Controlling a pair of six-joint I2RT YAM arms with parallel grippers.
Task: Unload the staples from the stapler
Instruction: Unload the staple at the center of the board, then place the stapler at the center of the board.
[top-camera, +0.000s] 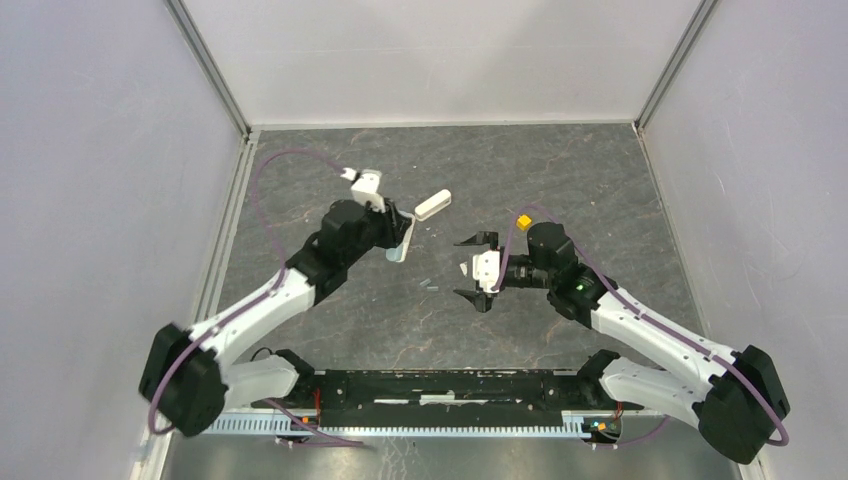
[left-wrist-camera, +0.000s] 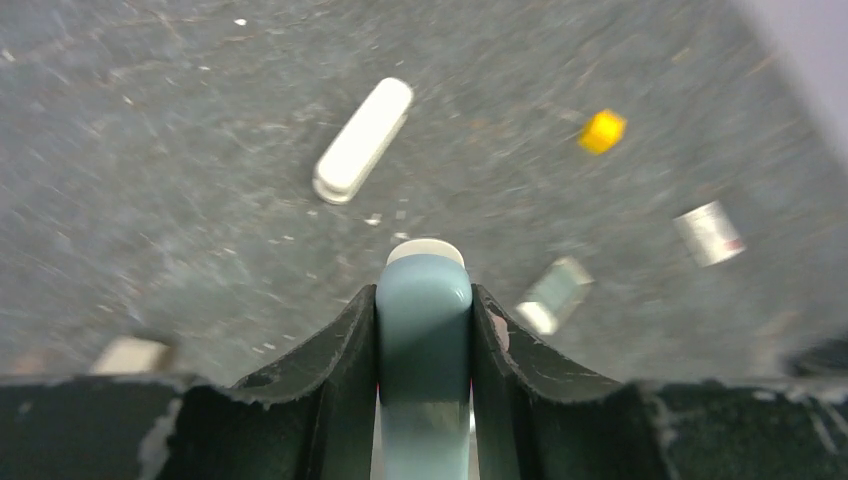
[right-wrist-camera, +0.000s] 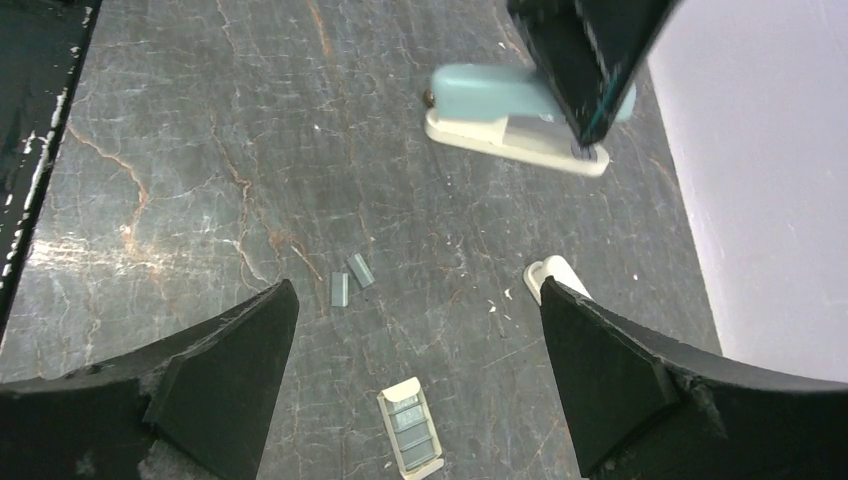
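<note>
My left gripper (top-camera: 402, 238) is shut on the teal and white stapler (left-wrist-camera: 423, 320), with the teal body pinched between both fingers; the same stapler (right-wrist-camera: 500, 112) shows at the top of the right wrist view. Two short silvery-grey strips of staples (right-wrist-camera: 348, 280) lie loose on the dark table, seen from above as small grey bits (top-camera: 430, 286) between the arms. My right gripper (right-wrist-camera: 417, 290) hangs over the table right of the staples (top-camera: 478, 270), wide open with nothing between its fingers.
A small pale box (right-wrist-camera: 411, 428) with grey strips inside lies under the right gripper. A white oblong piece (top-camera: 433, 204) lies just beyond the stapler. A yellow block (top-camera: 522, 220) sits by the right arm. Two blurred silvery pieces (left-wrist-camera: 555, 293) show right of the stapler.
</note>
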